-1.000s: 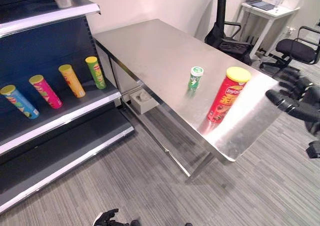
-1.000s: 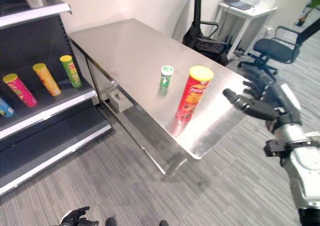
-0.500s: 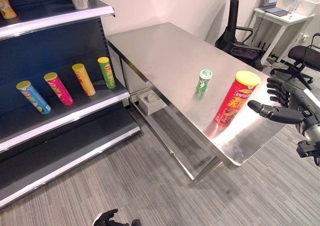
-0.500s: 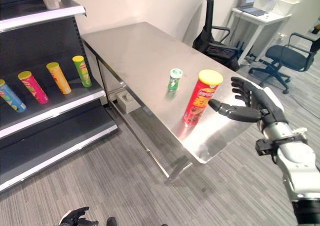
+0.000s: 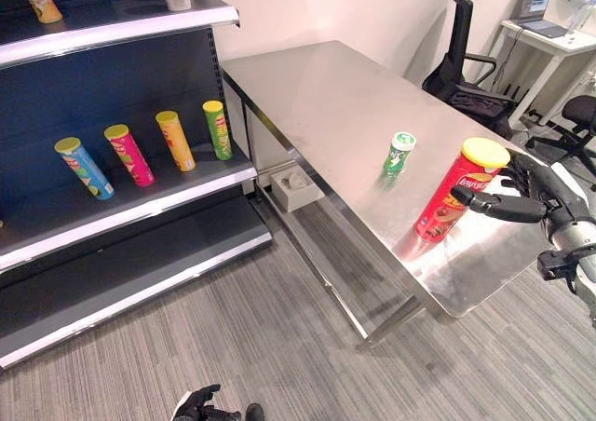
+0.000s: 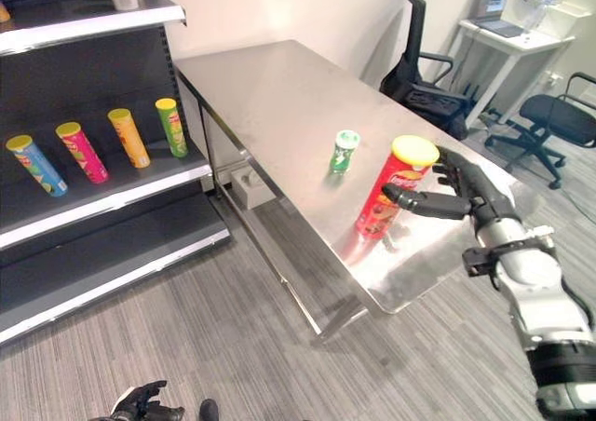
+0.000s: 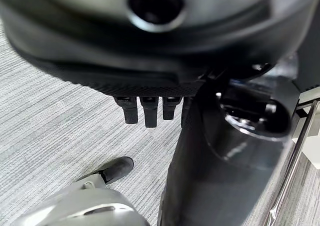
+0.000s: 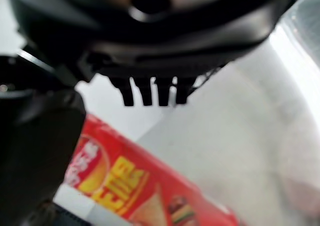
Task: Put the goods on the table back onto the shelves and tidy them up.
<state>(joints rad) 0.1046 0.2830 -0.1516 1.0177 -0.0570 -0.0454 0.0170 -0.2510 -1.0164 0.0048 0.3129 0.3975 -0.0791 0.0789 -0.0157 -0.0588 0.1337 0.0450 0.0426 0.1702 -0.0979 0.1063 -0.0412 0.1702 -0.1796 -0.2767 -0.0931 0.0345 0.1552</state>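
Right hand (image 6: 466, 193) is open at the tall red chip can (image 6: 394, 187), with the thumb stretched in front of the can's upper part and the fingers (image 6: 453, 170) spread behind it, not yet curled round it. I cannot tell whether the thumb already touches the can. The can stands upright near the end of the steel table (image 6: 270, 95). A small green can (image 6: 344, 151) stands just beyond the red one, farther from the hand.

I judge the step in hand as the reach for the first item. The next move calls for closing thumb and fingers on the can's body, below its yellow lid (image 6: 414, 149), firmly enough that this tall can does not tip.

The shelf (image 6: 102, 197), well apart from this hand, holds four chip cans (image 6: 79, 151) in a row. Left hand (image 6: 140, 404) hangs low over the grey floor, fingers open, holding nothing.
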